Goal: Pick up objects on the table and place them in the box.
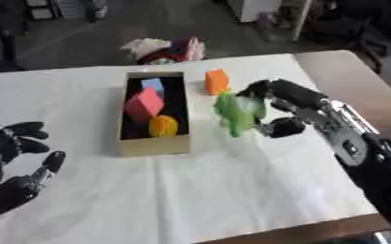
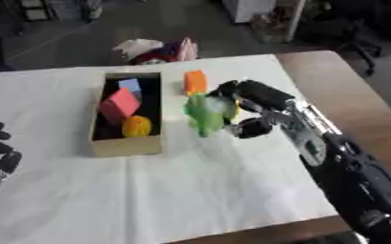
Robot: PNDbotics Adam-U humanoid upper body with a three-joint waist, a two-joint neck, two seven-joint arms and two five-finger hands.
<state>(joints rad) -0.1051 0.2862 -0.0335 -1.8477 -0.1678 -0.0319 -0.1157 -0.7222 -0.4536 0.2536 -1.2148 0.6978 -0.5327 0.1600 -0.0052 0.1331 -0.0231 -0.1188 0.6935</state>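
Note:
My right hand [image 1: 284,106] holds a green lumpy object [image 1: 236,113] just right of the box, its fingers and thumb curled round it. The tan cardboard box [image 1: 155,145] lies mid-table with a black inside. In it are a red block [image 1: 145,104], a light blue block [image 1: 154,86] and a yellow-orange ball [image 1: 163,126]. An orange block [image 1: 216,81] stands on the white cloth behind the green object. My left hand [image 1: 15,164] hovers open at the lower left, fingers pointing toward the box.
The white cloth [image 1: 232,190] covers most of the table; bare brown wood [image 1: 349,76] shows along the right side. Beyond the far edge a heap of soft, pale and red things [image 1: 164,49] lies on the floor.

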